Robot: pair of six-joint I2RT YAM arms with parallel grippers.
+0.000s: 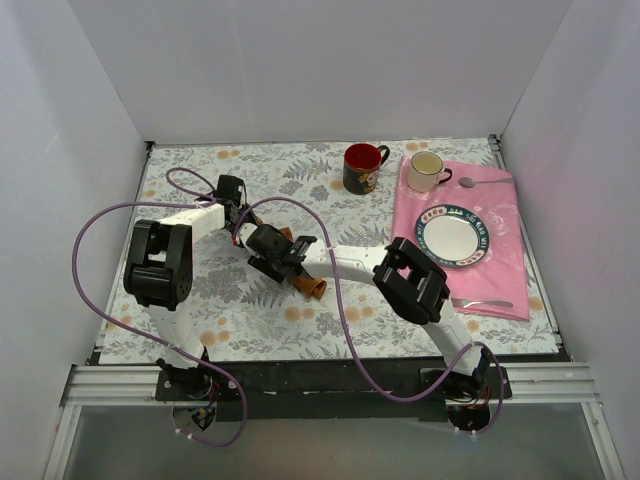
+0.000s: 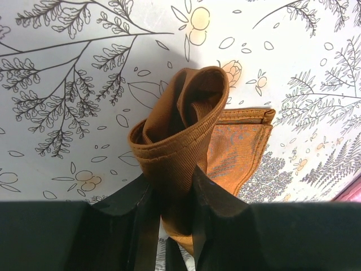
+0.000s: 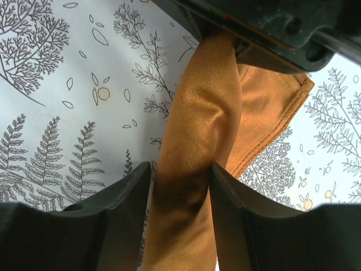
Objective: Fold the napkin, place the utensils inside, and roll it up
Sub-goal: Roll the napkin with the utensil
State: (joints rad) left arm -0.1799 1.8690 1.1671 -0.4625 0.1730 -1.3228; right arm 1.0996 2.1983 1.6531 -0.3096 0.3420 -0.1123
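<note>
The left fingers are narrowed and pinch the napkin near one end of its roll. The cloth bunches between the two black pads and its coiled mouth opens beyond them. The right fingers stand wider and close on the same roll farther along, and its smooth rust-orange body lies between the two pads. Past them the roll runs up under the left arm's dark housing, which hides that end in the right wrist view. A flat hemmed flap of the napkin lies loose beside the roll, and its ribbed weave and stitched border are plain in the left wrist view.

The bundle lies left of the middle of the tabletop, which has a pale covering printed with grey ferns and small orange blossoms. Both forearms cross over it in the overhead view and cover most of the cloth, and purple cables loop around them.

Well to the right lies a glossy pink cloth. On it sit a round white plate with a dark patterned rim and a cream mug. A slim silver utensil lies along the cloth's near edge. A dark red mug stands just left of the pink cloth.
</note>
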